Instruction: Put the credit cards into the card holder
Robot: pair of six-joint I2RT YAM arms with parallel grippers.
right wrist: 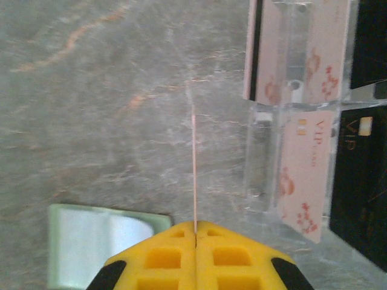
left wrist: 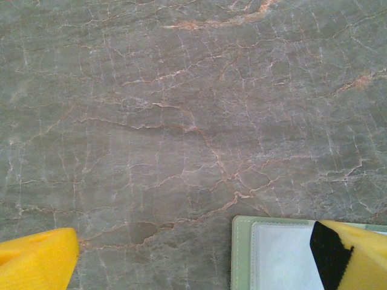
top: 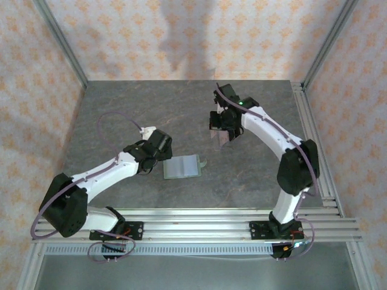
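The grey veined counter (top: 121, 103) sat inside floral-papered walls (top: 181, 36). The card holder (top: 183, 167) lay open and flat near the counter's middle, pale inside up, presumably so a card could slide into a pocket. Its long axis ran left to right in the top view, and its closing tab (top: 204, 163) pointed toward the right arm's side.

Your left tool (left wrist: 195, 241) hung just left of the card holder, jaws spread wide with nothing between them. One finger sat over the holder's edge, a likely spot for pinning it down.

Your right tool (right wrist: 195, 228) was beyond the card holder and to its right, clamped on a single pinkish card (right wrist: 194, 157). That card showed edge-on in the wrist view, a thin line running straight out from the fingertips, so its long axis lay in line with the fingers.

Further from the card holder stood a clear rack (right wrist: 266, 151) keeping the remaining credit cards (right wrist: 308, 175), pinkish and black, ready to be drawn one at a time.
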